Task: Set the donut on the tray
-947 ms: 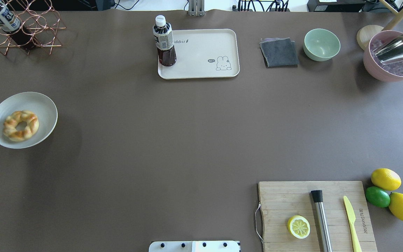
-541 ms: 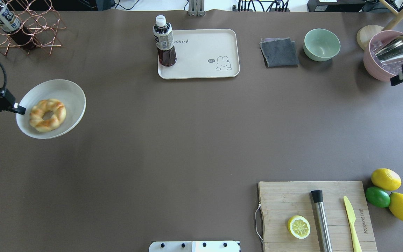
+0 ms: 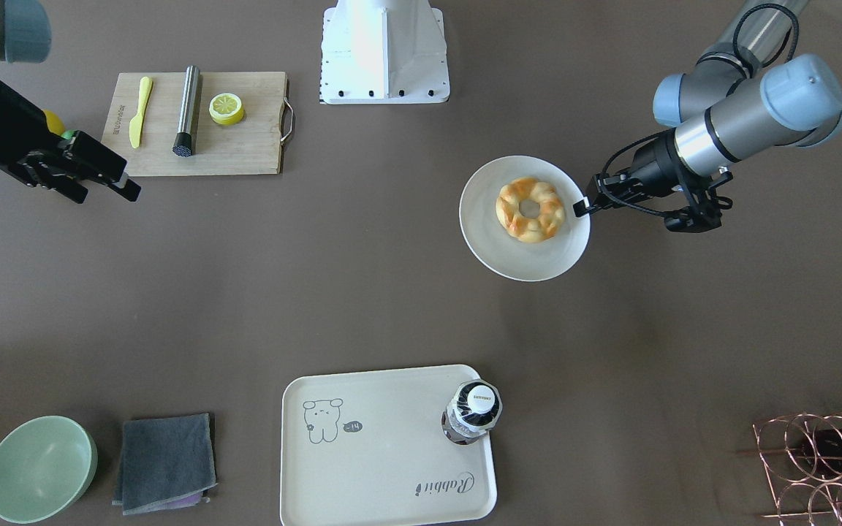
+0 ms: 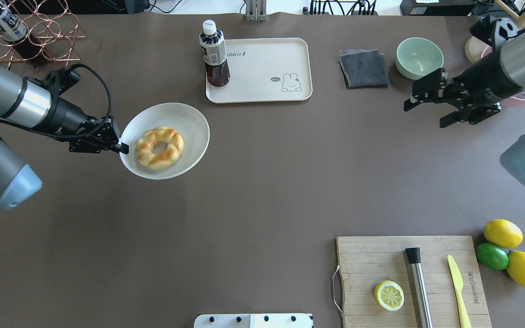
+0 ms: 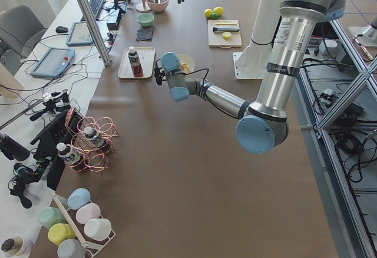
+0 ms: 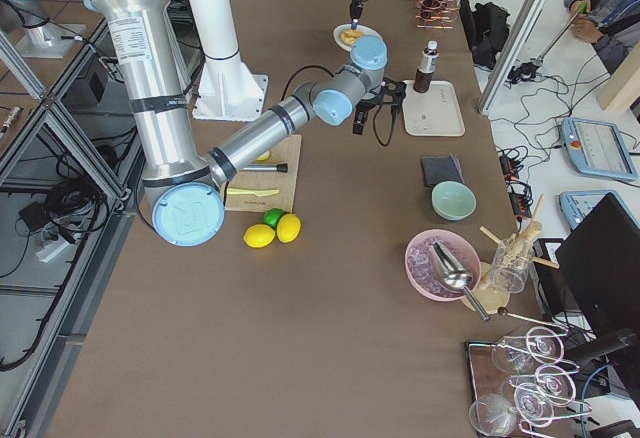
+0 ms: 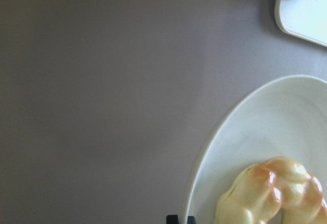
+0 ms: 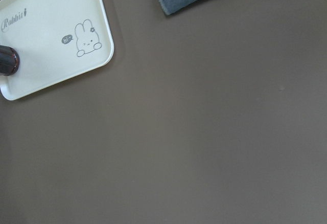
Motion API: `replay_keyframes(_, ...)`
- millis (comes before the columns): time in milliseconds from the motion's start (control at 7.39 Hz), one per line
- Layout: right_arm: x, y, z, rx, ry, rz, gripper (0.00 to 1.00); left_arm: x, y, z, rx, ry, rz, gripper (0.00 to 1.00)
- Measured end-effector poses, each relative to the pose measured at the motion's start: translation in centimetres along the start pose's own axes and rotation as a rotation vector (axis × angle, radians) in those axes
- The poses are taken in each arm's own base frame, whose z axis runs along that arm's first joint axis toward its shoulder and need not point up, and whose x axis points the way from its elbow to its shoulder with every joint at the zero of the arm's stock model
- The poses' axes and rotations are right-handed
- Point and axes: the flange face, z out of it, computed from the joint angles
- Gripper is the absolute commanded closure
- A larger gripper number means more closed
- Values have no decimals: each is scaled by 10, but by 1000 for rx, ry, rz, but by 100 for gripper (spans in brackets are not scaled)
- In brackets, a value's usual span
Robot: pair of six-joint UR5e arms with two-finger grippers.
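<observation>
well, left tool (image 4: 124, 148) pinches the plate (image 4: 190, 130) (donut (image 4: 172, 145) aboard); right tool (image 4: 423, 117) gapes empty.

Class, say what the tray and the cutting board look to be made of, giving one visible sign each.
Tray: probably matte plastic or melamine; even cream surface, moulded rim, printed rabbit. Cutting board: wood, perhaps bamboo; pale parallel strips, visible grain.
</observation>
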Motion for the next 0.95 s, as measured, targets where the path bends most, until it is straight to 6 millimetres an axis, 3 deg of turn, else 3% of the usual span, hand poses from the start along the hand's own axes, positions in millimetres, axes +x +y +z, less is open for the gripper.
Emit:
replay_keyframes(271, -70, 37, 43, 19, -17, 39, 0, 63, 22, 36, 11, 42, -77, 100)
replay_keyframes(406, -94, 57, 66, 33, -17, 39, 0, 85, 33, 49, 23, 58, -104, 100)
replay_keyframes(677, -130, 96, 99, 23, -27, 28, 1, 117, 60, 64, 43, 66, -133, 100)
replay_keyframes(947, -155, 124, 118, -1, -41, 32, 1, 141, 85, 70, 54, 51, -142, 100)
